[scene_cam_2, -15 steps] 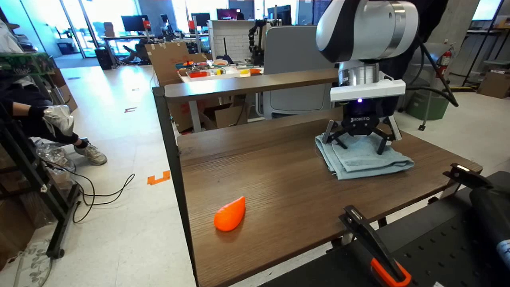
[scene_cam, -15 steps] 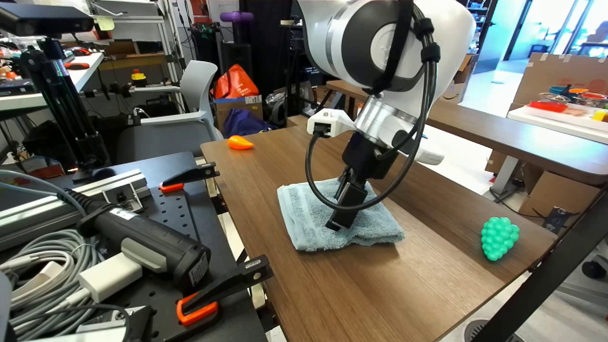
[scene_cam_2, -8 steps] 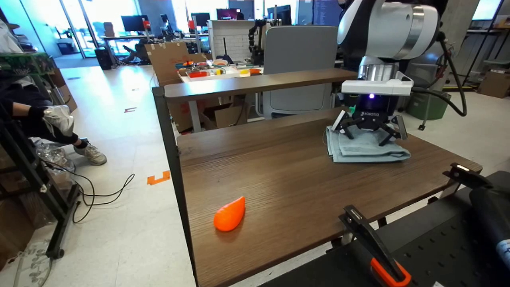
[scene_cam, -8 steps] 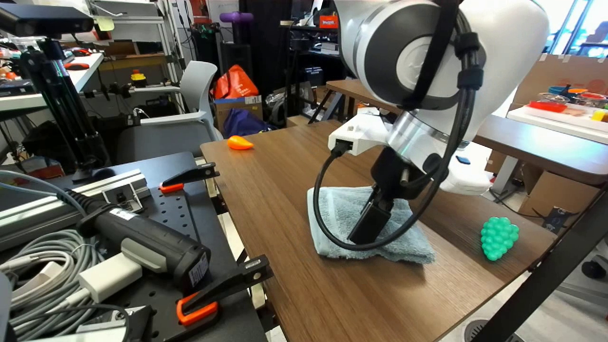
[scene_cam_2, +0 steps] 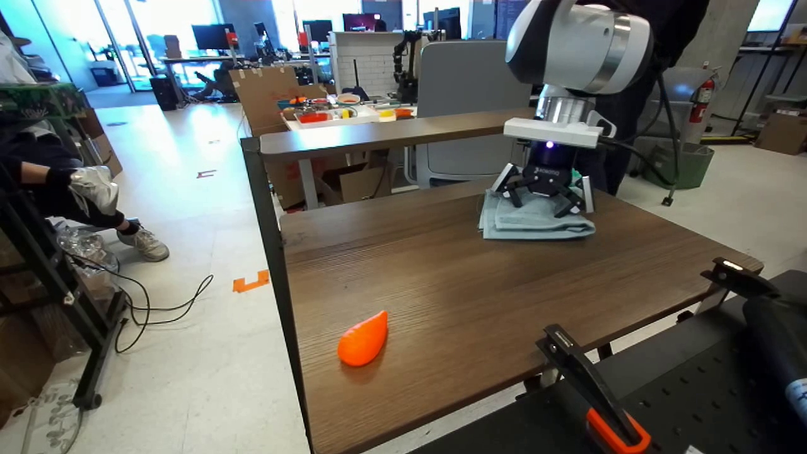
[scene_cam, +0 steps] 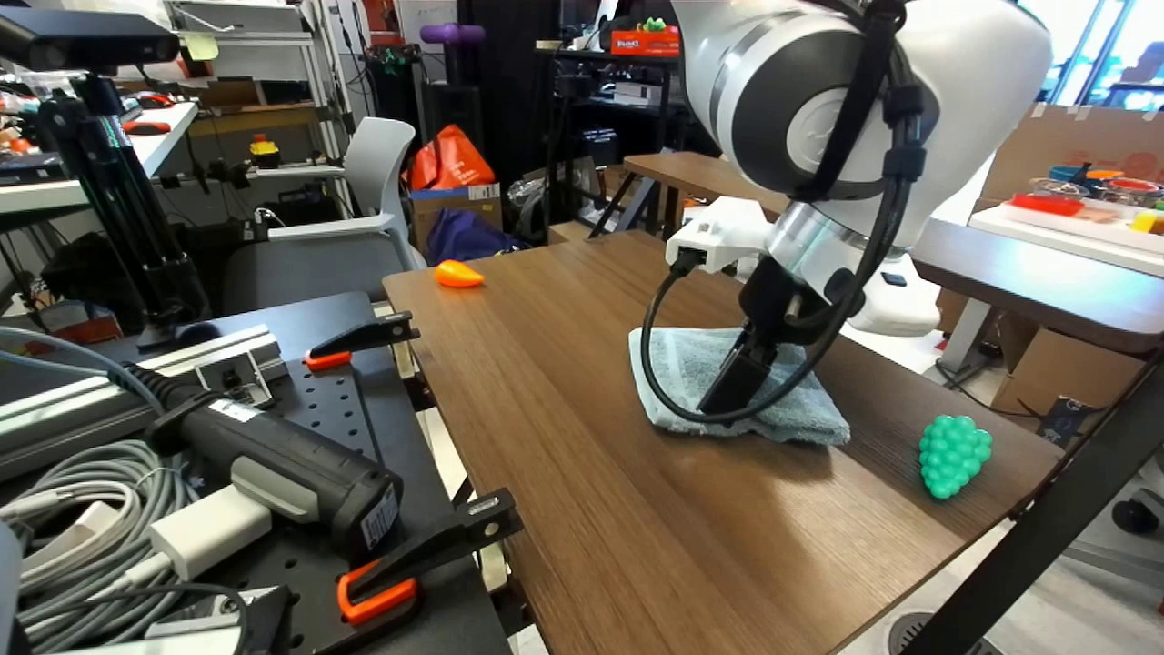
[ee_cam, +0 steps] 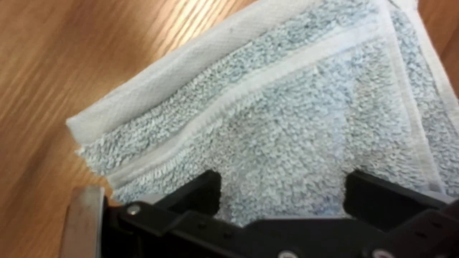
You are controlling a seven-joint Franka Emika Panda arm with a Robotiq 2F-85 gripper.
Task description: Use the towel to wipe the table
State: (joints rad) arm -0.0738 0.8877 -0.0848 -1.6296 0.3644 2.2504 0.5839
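- blue-grey towel (scene_cam_2: pixel 536 228): lies on the table (scene_cam_2: pixel 441 284), directly under your gripper (ee_cam: pixel 283 191).
- gripper state: spread, cloth showing in the gap; no pinch visible.
- likely purpose: you press from above, so friction drags the towel.
- towel condition: folded in offset layers, looped pile, paler flat hems.

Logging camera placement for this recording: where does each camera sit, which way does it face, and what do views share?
Exterior view: seemingly raised near the orange teardrop, looking across the table toward the towel; arm and gripper show.
Exterior view: seemingly raised near the black bench, looking along the table; arm and gripper show.
Wrist view: at the arm's end, facing down onto the towel; gripper shows along the bottom.
Both exterior views share the arm, orange teardrop and black bench; all three share towel, table and gripper.
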